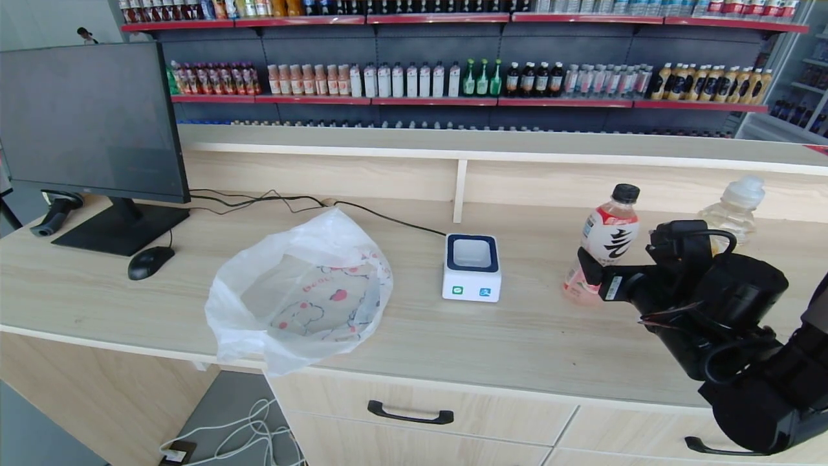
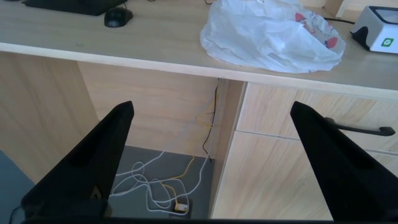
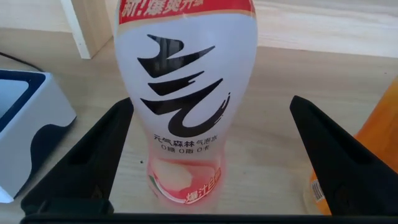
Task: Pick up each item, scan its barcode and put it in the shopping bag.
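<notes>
A pink drink bottle (image 1: 607, 243) with a black cap stands upright on the wooden counter (image 1: 517, 336), right of the white barcode scanner (image 1: 472, 266). My right gripper (image 1: 592, 268) is open at the bottle's lower half. In the right wrist view the bottle (image 3: 186, 124) stands between the spread fingers (image 3: 93, 168), with a gap on each side. The white plastic shopping bag (image 1: 301, 288) lies open near the counter's front edge, left of the scanner. My left gripper (image 2: 211, 109) is open and empty below counter height, facing the cabinet front, with the bag (image 2: 267, 31) above it.
A clear bottle of yellowish drink (image 1: 731, 210) stands behind my right arm. A monitor (image 1: 90, 123), a mouse (image 1: 150, 262) and a handheld scanner (image 1: 55, 213) sit at the left. A raised ledge (image 1: 491, 158) borders the counter's back. Cables lie on the floor (image 2: 161, 186).
</notes>
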Available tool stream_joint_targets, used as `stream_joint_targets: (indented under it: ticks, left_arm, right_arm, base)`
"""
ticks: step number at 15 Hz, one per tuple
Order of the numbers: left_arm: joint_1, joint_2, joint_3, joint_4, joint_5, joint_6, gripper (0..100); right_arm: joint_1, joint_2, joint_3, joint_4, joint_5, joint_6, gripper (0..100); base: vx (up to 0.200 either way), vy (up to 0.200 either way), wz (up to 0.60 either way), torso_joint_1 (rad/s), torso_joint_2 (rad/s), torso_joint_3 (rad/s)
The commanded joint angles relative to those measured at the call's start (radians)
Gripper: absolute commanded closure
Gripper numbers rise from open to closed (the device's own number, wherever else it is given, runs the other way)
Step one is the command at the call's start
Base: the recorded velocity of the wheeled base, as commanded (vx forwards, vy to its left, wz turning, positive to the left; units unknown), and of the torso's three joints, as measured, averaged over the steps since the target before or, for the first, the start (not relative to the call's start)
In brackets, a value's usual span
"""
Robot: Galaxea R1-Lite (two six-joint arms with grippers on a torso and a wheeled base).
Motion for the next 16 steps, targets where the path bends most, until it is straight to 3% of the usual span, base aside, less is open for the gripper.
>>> stream_joint_targets:
  ticks: [1,16]
  left_arm:
    - [0.000,0.001,0.000,0.000,0.001,0.002,0]
    - [0.000,0.000,0.000,0.000,0.001,0.003,0]
  right_arm:
    - [-0.001,0.034,-0.022,-0.001,0.000,-0.003,0]
    - [0.013,0.112,-0.117,-0.001,-0.003,0.032,0]
  base:
    - [0.000,0.000,0.00,0.000,0.00,0.000]
    - [0.000,0.000,0.00,0.000,0.00,0.000]
